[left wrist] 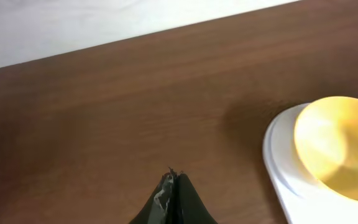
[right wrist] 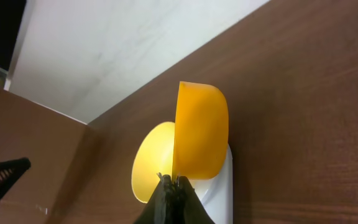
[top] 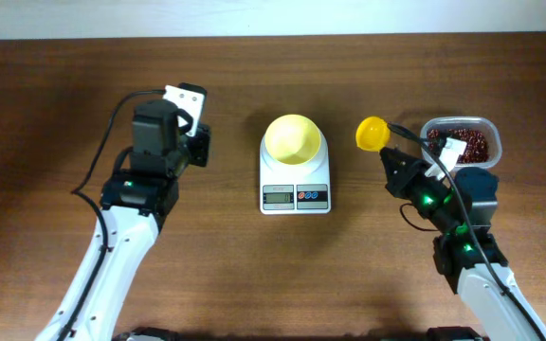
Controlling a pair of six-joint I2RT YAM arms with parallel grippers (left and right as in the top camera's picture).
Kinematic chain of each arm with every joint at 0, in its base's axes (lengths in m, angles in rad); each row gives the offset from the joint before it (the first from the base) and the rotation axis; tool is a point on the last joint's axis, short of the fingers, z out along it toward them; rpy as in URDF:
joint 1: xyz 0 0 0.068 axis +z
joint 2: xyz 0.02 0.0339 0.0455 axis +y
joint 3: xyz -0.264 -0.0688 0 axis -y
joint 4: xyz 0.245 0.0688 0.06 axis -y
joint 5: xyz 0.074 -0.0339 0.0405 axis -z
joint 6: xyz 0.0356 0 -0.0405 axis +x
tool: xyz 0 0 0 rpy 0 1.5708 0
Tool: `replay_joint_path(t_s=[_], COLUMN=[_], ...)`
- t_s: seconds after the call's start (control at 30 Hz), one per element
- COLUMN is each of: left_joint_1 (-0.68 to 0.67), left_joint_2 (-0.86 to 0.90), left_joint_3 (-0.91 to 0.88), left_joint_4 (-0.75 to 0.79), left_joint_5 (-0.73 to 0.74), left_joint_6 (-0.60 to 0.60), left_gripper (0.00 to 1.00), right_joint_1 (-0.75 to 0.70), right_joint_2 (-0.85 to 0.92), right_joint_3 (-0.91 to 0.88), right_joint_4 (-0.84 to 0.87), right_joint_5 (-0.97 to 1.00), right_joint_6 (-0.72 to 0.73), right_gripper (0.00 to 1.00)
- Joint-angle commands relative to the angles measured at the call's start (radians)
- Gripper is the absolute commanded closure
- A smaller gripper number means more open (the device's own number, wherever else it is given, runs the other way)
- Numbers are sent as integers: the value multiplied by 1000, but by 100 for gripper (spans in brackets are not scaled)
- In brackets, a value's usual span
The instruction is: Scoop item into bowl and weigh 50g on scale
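Observation:
The pale yellow bowl (top: 293, 138) sits on the white scale (top: 295, 185) at the table's middle; both also show in the left wrist view, bowl (left wrist: 340, 146) on scale (left wrist: 284, 162). My right gripper (top: 393, 161) is shut on the handle of a yellow scoop (top: 372, 134), whose cup hangs in the air between the scale and the clear tub (top: 463, 123) of red-brown beans (top: 467, 144). In the right wrist view the scoop cup (right wrist: 201, 130) stands edge-on before the bowl (right wrist: 151, 162); I cannot see whether it holds beans. My left gripper (top: 200, 147) is shut and empty, left of the scale.
The brown wooden table runs to a pale wall at the far edge (left wrist: 104, 31). A brown board (right wrist: 23, 137) stands at the left in the right wrist view. Cables trail from both arms.

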Motion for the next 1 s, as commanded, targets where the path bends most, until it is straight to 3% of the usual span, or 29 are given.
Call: replay_joint_path(t_s=[0.0,0.3,0.73,0.9,0.97], left_joint_1=[44,45,45,45,45], left_joint_2=[-8,-8,-8,-8,-8], left_joint_3=[5,5,5,5,5], left_joint_4=[5,2,13,60,61], left_joint_5=[-4,-4,-4,0,5], left_joint_6=[5,5,5,-29,-29], left_gripper=[94,97,97,100,100], right_joint_1=[-8,-8,-8,-7,-7], right_joint_2=[40,46,46,45,45], right_joint_3=[5,5,5,5,5], right_joint_4=[4,4,12,70,125], right_joint_5=[-14,-77,-6,-48,-154], right_joint_6=[-8,-8,-7,110,109], right_gripper=[96,96,96,96,96])
